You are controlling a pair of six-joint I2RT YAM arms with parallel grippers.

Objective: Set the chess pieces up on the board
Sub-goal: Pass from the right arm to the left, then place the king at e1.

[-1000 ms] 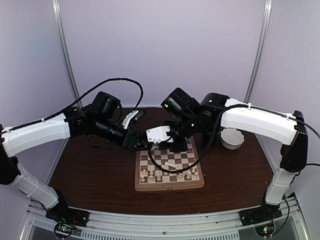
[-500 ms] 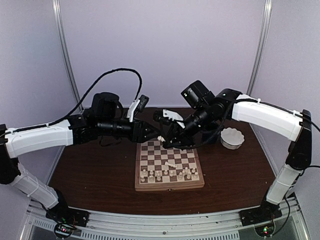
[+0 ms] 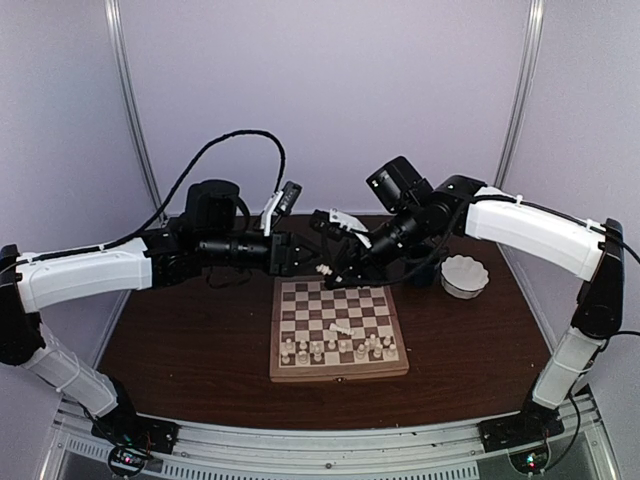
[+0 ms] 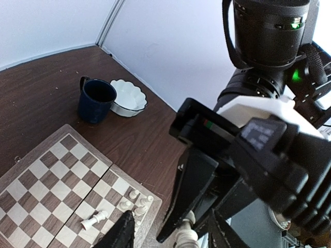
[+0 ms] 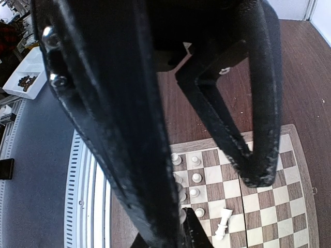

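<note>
Within the last second you raised both arms a little, already tip to tip in the air above the board's far rim. The right gripper (image 3: 331, 272) was pinched on a small cream piece (image 4: 185, 236). The left gripper (image 3: 303, 264) stood spread, one finger (image 4: 124, 233) to either side of that piece, and had narrowed a little without yet touching it, as far as the left wrist view showed. I read that as a hand-over in mid-air, perhaps to turn the piece, so it was off the board and belonged to no square yet.

On the board itself nothing had shifted. A cluster of chess pieces (image 3: 335, 348) stood in the two nearest rows, and one fallen piece (image 3: 340, 328) lay on its side toward the middle. The far rows that showed were bare, so you were early in the job.

As for containers, the white scalloped bowl (image 3: 465, 278) sat on the table (image 3: 180, 340) to the right of the board and looked empty from the left wrist view. The dark blue mug (image 4: 96, 98) stood just beside it, on the board's side, and its inside was too dark to judge. A white tray (image 5: 32, 64) beyond the table's edge held some dark bits — too small to name.
</note>
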